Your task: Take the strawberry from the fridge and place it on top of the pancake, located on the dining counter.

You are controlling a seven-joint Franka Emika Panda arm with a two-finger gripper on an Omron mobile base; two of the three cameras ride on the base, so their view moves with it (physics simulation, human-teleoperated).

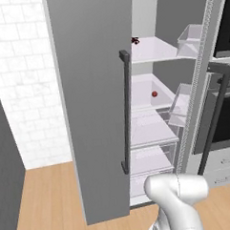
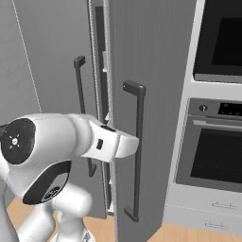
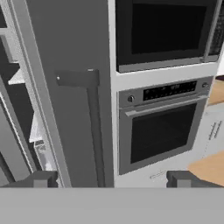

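On the fridge (image 1: 95, 103) middle shelf, strawberry (image 1: 154, 94), open room all round.

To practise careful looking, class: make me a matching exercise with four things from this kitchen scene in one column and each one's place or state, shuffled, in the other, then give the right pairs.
Things:
1. strawberry
2. dark red-black cluster
3. fridge left door
4. gripper

Places or states:
A. jaws wide apart, nothing between them
B. swung open
C. on the top white shelf
D. on the shelf below the top one

Pairs: 1-D, 2-C, 3-B, 4-A
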